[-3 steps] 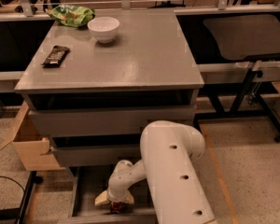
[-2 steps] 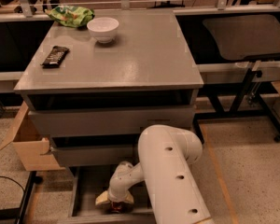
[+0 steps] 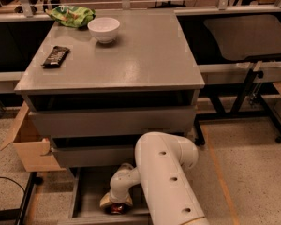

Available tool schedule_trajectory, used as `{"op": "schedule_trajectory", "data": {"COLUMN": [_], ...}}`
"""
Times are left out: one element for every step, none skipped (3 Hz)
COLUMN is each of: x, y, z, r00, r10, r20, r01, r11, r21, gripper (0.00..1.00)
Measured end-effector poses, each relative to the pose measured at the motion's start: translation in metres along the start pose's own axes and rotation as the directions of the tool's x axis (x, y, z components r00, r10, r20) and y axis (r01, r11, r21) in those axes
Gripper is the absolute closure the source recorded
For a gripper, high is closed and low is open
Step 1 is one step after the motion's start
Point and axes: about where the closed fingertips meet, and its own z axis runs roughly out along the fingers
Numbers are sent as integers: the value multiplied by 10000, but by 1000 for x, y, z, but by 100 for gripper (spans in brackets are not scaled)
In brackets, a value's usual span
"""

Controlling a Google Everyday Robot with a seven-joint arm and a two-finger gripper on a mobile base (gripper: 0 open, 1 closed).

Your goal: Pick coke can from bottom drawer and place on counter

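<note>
The grey counter [image 3: 145, 55] tops the drawer cabinet. The bottom drawer [image 3: 90, 191] is pulled out near the floor at the lower edge of the camera view. My white arm [image 3: 166, 177] bends down into it, and my gripper [image 3: 115, 203] sits low inside the drawer. A small dark red round thing, which looks like the coke can [image 3: 117, 210], shows right under the gripper and is mostly hidden by it. I cannot tell whether the gripper touches it.
On the counter are a white bowl [image 3: 103, 28], a green snack bag [image 3: 71, 15] and a dark candy bar [image 3: 55, 55]. An open cardboard box [image 3: 28, 144] stands left of the cabinet. A black table [image 3: 246, 34] with metal legs is to the right.
My arm's large white link has shifted slightly left and down. The gripper stays down in the bottom drawer at nearly the same spot.
</note>
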Motion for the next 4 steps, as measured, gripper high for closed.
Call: {"op": "schedule_trajectory", "data": {"x": [3,6,7,-3], "y": [4,3,0,0], "z": [9,5,-17,-70], "r00": [9999,9997,9991,9966], "r10": [-20,-170,-408,-792], "r20": [161,163,-111,-221], "r01": [21,172,408,803], "r11": [10000,9998,9992,9951], "r21": [-54,-104,-26,570], "gripper": [39,62,85,100]}}
